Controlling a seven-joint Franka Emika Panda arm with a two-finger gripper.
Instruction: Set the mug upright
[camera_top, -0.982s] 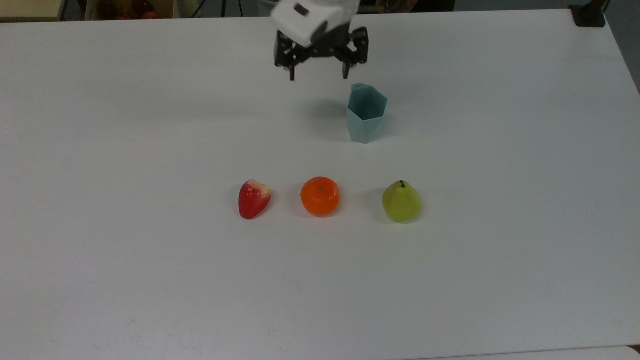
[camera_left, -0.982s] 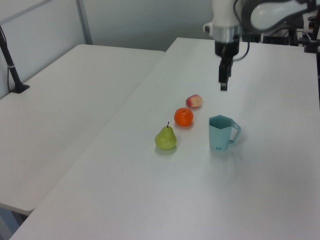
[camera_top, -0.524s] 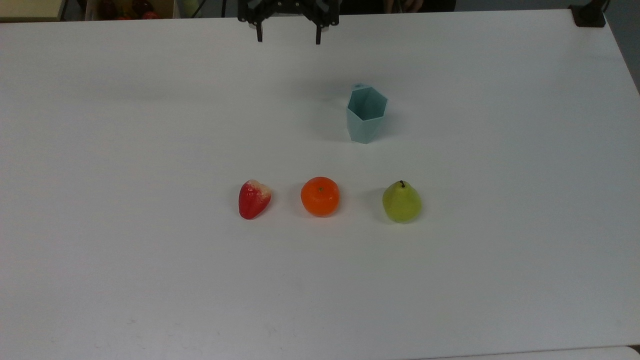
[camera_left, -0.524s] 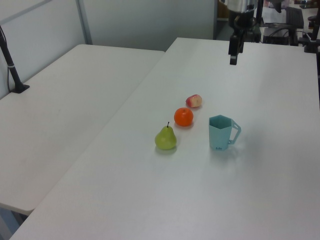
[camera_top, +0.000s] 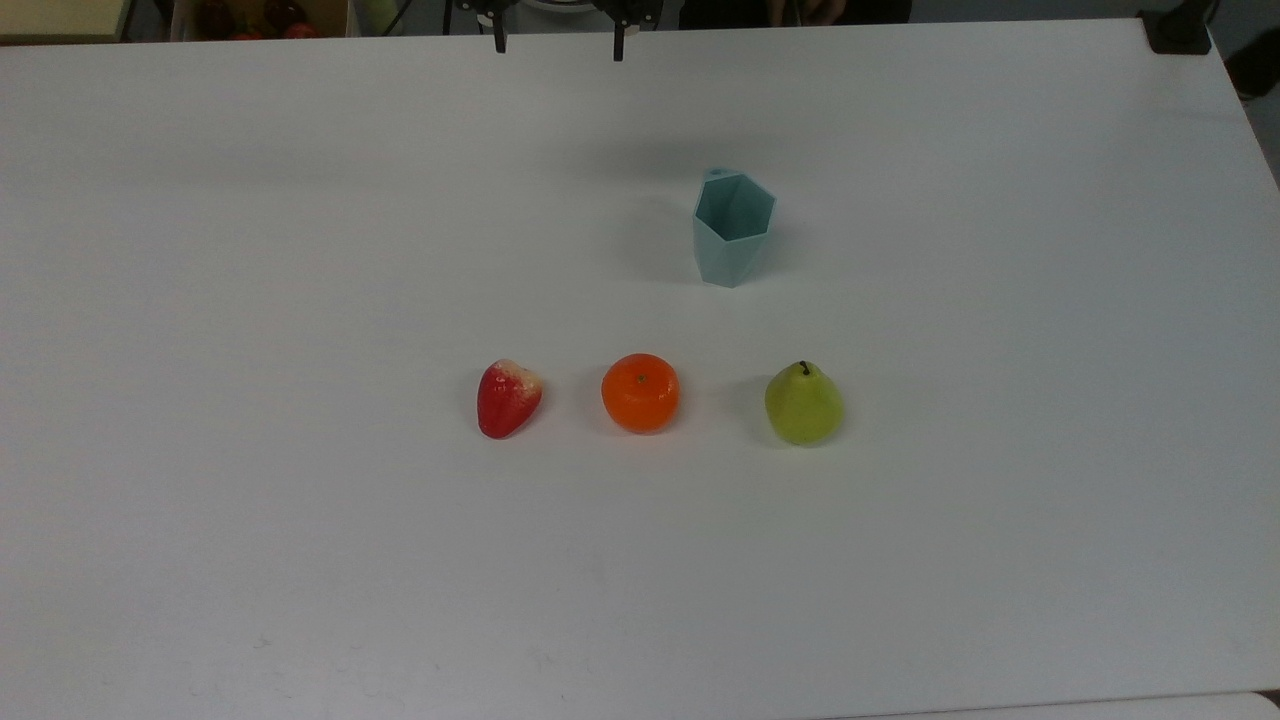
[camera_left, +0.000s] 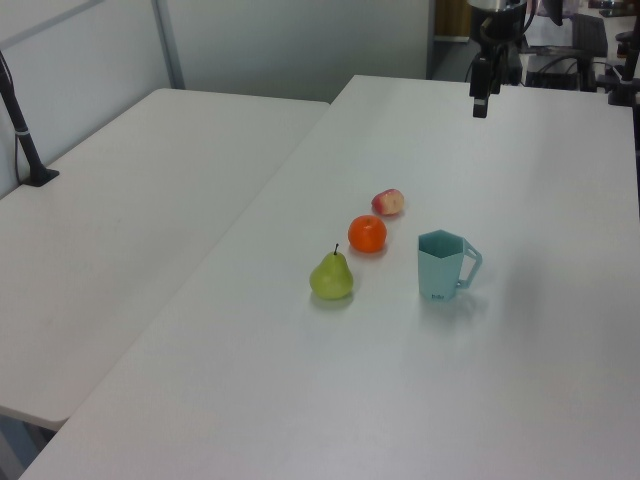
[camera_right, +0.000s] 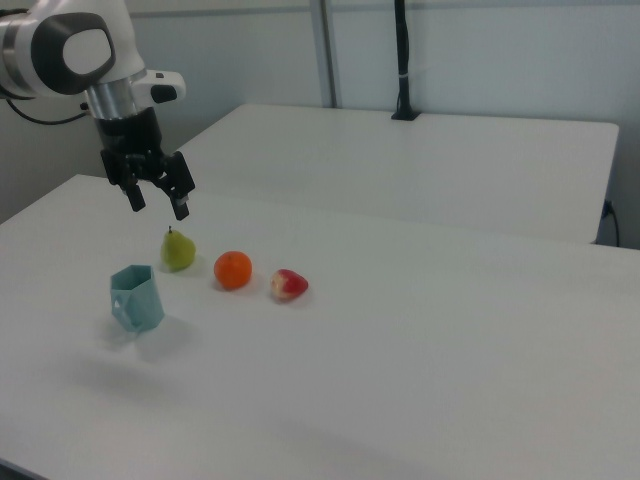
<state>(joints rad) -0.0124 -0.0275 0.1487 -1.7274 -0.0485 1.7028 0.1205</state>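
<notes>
End effector (camera_right: 158, 196), fingers apart and empty, hangs well clear of the mug (camera_top: 733, 228), which stands upright on the surface (camera_top: 300, 250); task looks complete, nothing further needed

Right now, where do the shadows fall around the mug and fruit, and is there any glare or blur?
Top view: a soft shadow lies to the top view's left of the mug; fainter ones left of the pear and orange; no glare. Left view: a faint shadow under the pear, the table evenly lit. Right view: sharp, jaws open.
</notes>
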